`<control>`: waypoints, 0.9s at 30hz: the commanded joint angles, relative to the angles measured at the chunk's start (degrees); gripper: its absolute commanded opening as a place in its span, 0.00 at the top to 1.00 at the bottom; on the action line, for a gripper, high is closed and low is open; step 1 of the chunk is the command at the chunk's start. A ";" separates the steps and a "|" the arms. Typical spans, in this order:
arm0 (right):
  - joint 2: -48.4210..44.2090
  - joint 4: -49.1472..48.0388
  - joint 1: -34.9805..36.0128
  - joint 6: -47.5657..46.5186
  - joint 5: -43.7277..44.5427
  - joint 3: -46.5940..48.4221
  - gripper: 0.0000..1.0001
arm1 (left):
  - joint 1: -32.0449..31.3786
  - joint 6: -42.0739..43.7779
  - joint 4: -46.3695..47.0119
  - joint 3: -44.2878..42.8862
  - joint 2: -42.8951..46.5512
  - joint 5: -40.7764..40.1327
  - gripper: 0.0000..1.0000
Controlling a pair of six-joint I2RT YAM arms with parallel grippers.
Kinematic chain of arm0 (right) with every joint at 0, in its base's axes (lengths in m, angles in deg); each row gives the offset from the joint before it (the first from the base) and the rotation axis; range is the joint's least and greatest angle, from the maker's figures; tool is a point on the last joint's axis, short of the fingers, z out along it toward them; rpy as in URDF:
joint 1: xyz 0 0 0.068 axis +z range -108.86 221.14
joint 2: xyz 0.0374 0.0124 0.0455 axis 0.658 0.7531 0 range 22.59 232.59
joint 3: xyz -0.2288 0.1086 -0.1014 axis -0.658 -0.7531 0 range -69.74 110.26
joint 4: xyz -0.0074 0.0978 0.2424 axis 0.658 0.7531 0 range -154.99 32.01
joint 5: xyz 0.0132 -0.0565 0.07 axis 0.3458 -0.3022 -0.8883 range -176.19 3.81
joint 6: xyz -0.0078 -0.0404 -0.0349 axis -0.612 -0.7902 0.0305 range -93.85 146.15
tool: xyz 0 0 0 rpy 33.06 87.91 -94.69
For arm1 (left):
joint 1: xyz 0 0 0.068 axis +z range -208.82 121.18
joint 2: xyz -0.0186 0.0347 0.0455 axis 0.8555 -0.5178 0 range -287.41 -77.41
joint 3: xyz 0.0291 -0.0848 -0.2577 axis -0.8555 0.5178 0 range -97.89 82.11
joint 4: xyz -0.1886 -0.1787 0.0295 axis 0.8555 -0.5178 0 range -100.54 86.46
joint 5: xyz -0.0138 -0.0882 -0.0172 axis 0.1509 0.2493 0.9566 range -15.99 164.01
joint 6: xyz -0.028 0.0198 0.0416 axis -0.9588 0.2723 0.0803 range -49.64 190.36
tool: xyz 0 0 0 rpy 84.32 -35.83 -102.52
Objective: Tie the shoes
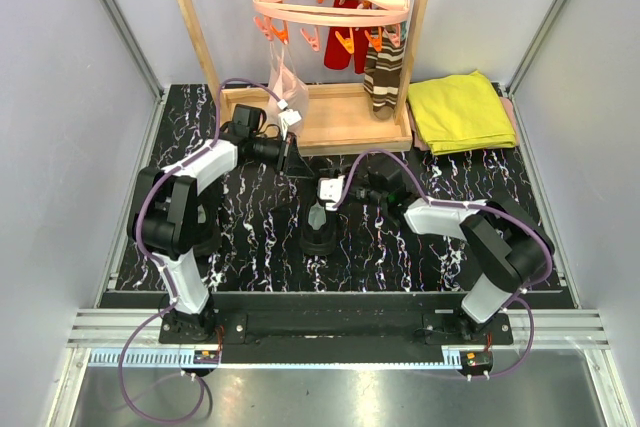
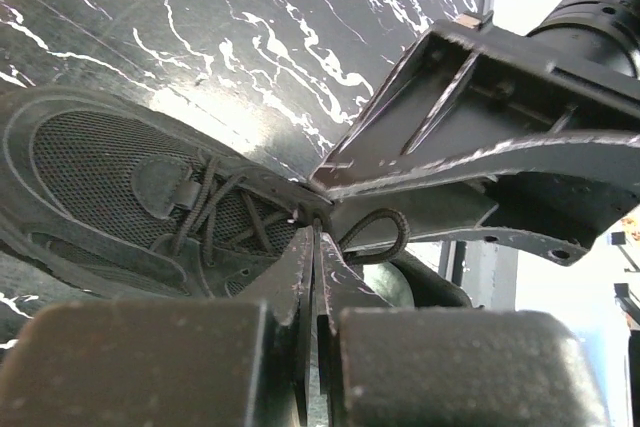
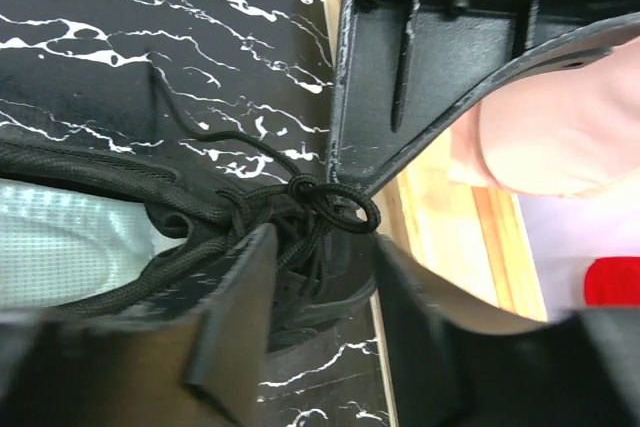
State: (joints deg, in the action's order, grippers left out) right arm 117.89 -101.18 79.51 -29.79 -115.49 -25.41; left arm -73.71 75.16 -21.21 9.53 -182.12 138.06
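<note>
Black fingers of my left pincer [image 2: 313, 232] are pressed tight together, nipping a thin lace [image 2: 400, 227] at their very tips; a small loop of it curls just beside them. Close against that loop stands one finger [image 2: 480, 162] of my right pincer [image 3: 325, 242]. That pincer's jaws stand apart, and the knotted loop lies between its tips without being squeezed.

Just past my left fingertips lies a shoe [image 2: 100, 162], its mesh toe and crossed lacing turned toward my wrist camera, resting on the black marbled table [image 2: 250, 37]. My right wrist sees the shoe's pale insole [image 3: 60, 247] beside the knot.

From above, a shoe [image 1: 318, 232] sits near the middle of the table, between my two arms. Farther back a wooden tray [image 1: 345, 127] sits under a pink peg hanger [image 1: 330, 2], from which striped socks [image 1: 382, 77] hang. A yellow cloth [image 1: 460, 112] lies folded at the far right.
</note>
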 commanded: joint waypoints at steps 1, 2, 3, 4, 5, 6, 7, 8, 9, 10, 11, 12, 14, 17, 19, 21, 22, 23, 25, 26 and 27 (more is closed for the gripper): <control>-3.90 -0.73 0.30 1.88 1.96 -0.39 0.43 | 0.39 -0.05 3.43 0.42 2.75 -1.47 1.00; -4.07 -0.38 0.13 2.41 1.97 -0.39 0.43 | 0.31 -0.05 3.35 0.42 2.75 -1.56 1.00; -4.42 0.40 0.04 3.11 2.05 -0.22 0.42 | 0.31 -0.05 3.43 0.42 2.93 -1.47 1.00; -4.95 1.11 -0.22 4.69 1.97 0.31 0.40 | 0.31 -0.05 3.43 0.50 2.93 -1.56 1.00; -5.30 1.99 -0.40 5.57 1.79 0.66 0.39 | 0.31 0.04 3.35 0.51 2.84 -1.65 1.00; -5.66 3.73 -1.01 6.63 1.53 1.01 0.38 | 0.39 -0.05 3.35 0.59 3.01 -1.56 1.00; -6.01 4.71 -1.36 9.33 1.18 2.23 0.37 | 0.39 0.04 3.43 0.77 3.10 -1.65 1.00; -6.10 5.76 -1.72 10.75 0.57 3.12 0.36 | 0.31 0.12 3.43 0.77 3.19 -1.65 1.00; -6.27 9.34 -2.85 12.16 -0.14 4.17 0.36 | 0.31 0.21 3.35 0.77 3.19 -1.74 1.00; -6.19 11.38 -3.21 14.61 -1.28 6.44 0.35 | 0.31 0.13 3.35 0.94 3.28 -1.74 1.00; -6.19 14.44 -3.82 16.37 -1.98 7.51 0.34 | 0.31 0.12 3.43 0.95 3.28 -1.74 1.00; -6.10 16.30 -4.87 19.35 -3.03 8.56 0.34 | 0.31 0.21 3.35 0.95 3.28 -1.74 1.00; -5.49 22.69 -5.85 22.53 -5.85 12.25 0.34 | 0.31 0.30 3.43 1.03 3.45 -1.74 1.00; -3.99 28.51 -6.73 28.68 -8.66 16.74 0.36 | 0.22 0.39 3.35 1.21 3.46 -1.65 1.00; -2.50 30.37 -6.90 31.76 -10.41 19.63 0.37 | 0.30 0.39 3.52 1.12 3.54 -1.74 1.00; -1.62 32.23 -6.91 33.87 -11.65 21.14 0.38 | 0.31 0.30 3.43 1.21 3.54 -1.83 1.00; -1.01 32.75 -6.91 34.14 -12.96 22.27 0.39 | 0.13 0.30 3.43 1.12 3.54 -1.83 1.00; -0.74 33.71 -6.91 34.32 -13.76 22.72 0.39 | 0.13 0.21 3.52 1.12 3.63 -1.91 1.00; -0.04 34.77 -6.91 34.06 -15.78 23.77 0.40 | 0.22 0.13 3.43 1.12 3.63 -1.91 1.00; 0.23 35.82 -6.91 33.71 -16.22 24.21 0.40 | 0.13 0.12 3.43 1.12 3.72 -1.91 1.00; 0.49 35.83 -6.91 32.84 -16.75 24.48 0.41 | 0.22 0.12 3.52 1.12 3.72 -2.00 1.00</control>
State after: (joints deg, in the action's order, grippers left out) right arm 116.98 -70.05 72.59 1.33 -126.92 -4.01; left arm -73.71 74.96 -20.12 10.51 -181.62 136.51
